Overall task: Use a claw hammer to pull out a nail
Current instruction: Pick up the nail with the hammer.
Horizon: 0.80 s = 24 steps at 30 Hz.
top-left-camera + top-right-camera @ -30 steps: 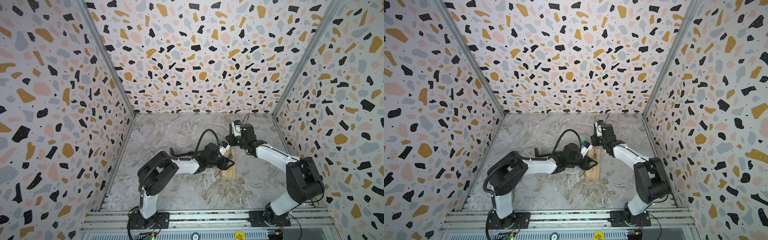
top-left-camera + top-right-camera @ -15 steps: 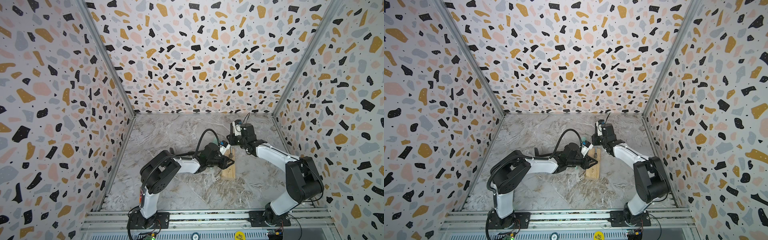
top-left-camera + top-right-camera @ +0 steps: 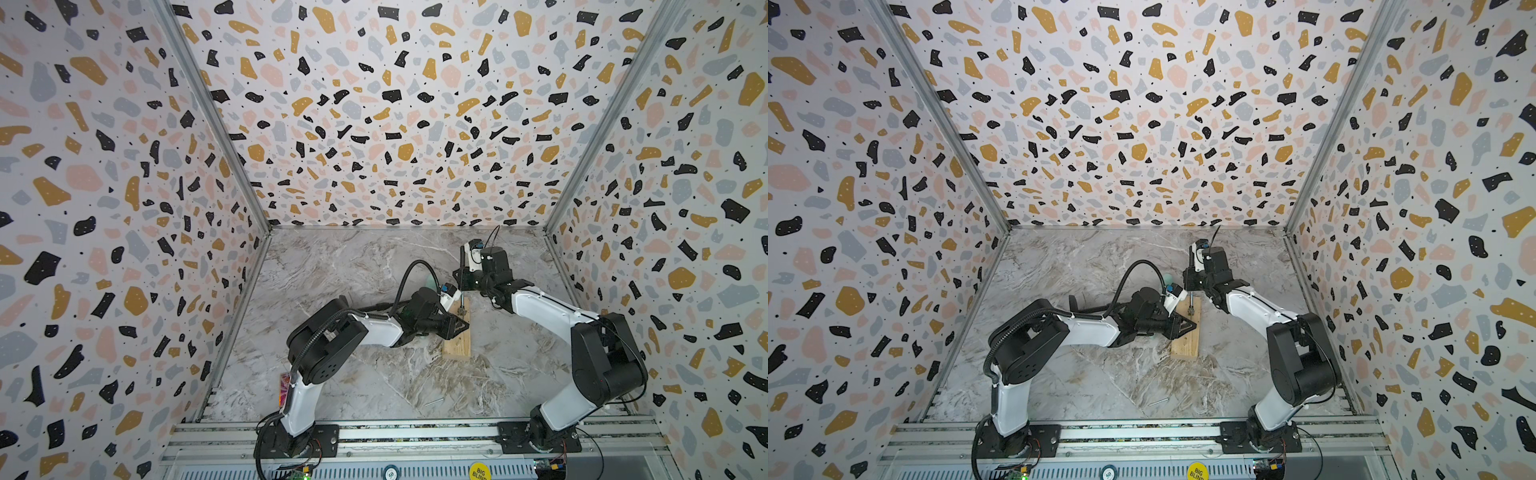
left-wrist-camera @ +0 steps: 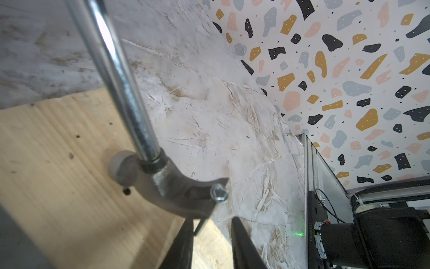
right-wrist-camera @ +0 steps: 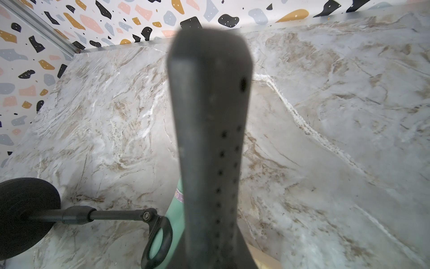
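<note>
Right of centre in both top views, the hammer (image 3: 460, 305) stands upright over the block (image 3: 457, 347), clamped by the right fingers (image 3: 466, 279), claw hooking the nail (image 4: 218, 193). Left fingers (image 4: 243, 242), narrowly apart, crowd beside it. A green tool (image 5: 175, 205) and rod (image 5: 76, 215) lie behind the left arm (image 3: 374, 328); a loose nail (image 3: 434, 401) lower centre
</note>
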### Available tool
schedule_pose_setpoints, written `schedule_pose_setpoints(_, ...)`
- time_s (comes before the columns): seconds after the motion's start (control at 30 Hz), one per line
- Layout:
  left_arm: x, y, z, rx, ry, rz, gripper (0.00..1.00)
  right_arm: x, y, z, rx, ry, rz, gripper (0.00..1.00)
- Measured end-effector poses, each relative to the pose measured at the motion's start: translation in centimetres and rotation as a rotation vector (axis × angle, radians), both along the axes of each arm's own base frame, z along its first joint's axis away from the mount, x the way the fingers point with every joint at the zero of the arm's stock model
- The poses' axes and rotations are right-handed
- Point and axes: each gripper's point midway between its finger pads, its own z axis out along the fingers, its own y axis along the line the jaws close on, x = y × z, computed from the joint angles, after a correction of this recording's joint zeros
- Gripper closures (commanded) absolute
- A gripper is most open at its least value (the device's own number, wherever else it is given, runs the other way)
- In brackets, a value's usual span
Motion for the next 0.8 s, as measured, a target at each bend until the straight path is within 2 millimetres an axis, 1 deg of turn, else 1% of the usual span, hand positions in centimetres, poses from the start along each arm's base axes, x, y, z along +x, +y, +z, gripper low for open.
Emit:
schedule_pose_setpoints(0.1, 0.10, -0.06, 0.06, -0.007, 0.003, 0.004, 0.72, 0.07, -0.02, 0.06, 0.002, -0.002, -0.004, 1.00)
schedule_pose_setpoints(0.23, 0.22, -0.09, 0.11, -0.013, 0.005, 0.008, 0.79, 0.12, -0.04, 0.08, 0.004, -0.003, -0.007, 1.00)
schedule_pose_setpoints(0.8, 0.50, -0.15, 0.18, -0.028, 0.020, 0.022, 0.93, 0.39, 0.03, 0.16, 0.010, -0.011, -0.012, 1.00)
